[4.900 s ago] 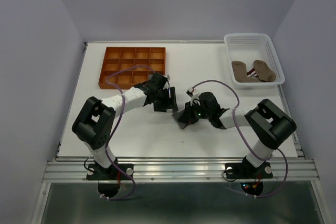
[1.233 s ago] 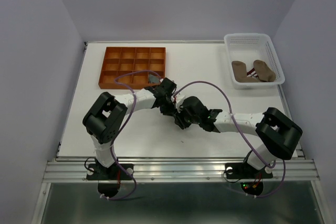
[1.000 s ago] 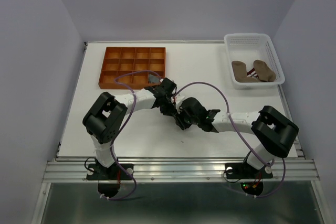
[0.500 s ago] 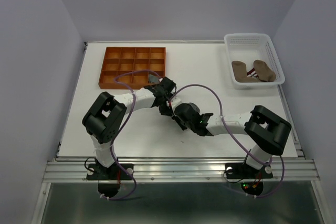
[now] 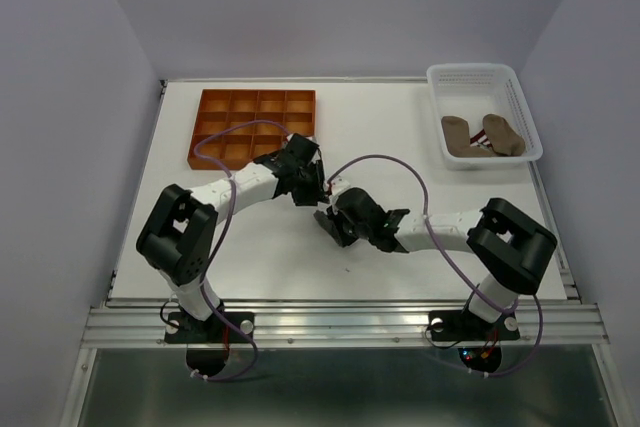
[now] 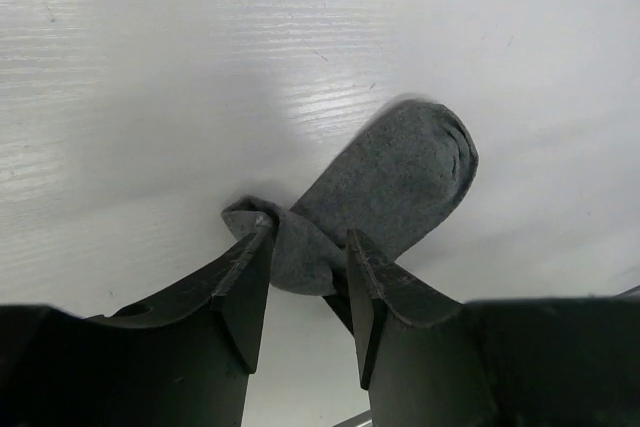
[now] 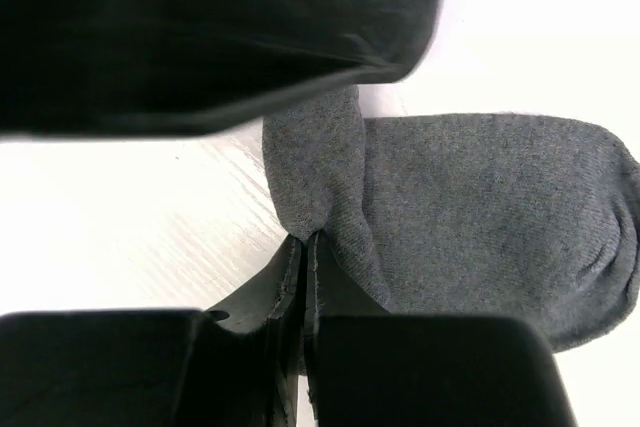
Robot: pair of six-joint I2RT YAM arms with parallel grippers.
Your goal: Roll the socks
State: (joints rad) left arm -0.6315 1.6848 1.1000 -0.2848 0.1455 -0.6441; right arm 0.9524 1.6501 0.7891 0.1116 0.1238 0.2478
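left wrist, grey sock (image 6: 395,172): flat on the table (image 6: 150,67), toe end pointing far right, near end folded up into a small hump.
left wrist, left pincer (image 6: 307,239): half spread, held above the sock, touching no fabric; already let go, now closing empty.
right wrist, right pincer (image 7: 304,242): pressed together, tips nipping the lower edge of the fold, by the look of it.
right wrist, sock: toe out to the right, fold rising towards the dark bulk of the other pincer just above.
top, change: left wrist drawn back a little towards the far left since half a second ago, elbow swung out left. right pincer (image 5: 332,225) tucked just near-right of the left pincer (image 5: 316,197). in the earliest picture both stood clearly apart.
top, sock: almost wholly hidden under the two pincers at the middle of the table.
top, rest: orange tray (image 5: 255,125) far left and white basket (image 5: 484,77) far right, with tan socks (image 5: 485,137) inside, all as in the earlier pictures.
meaning: fold seemingly passed from left to right; first turn of the roll only just begun, most of the sock flat.
to watch: thin nip on the edge, likely to slip now the left side has let go.
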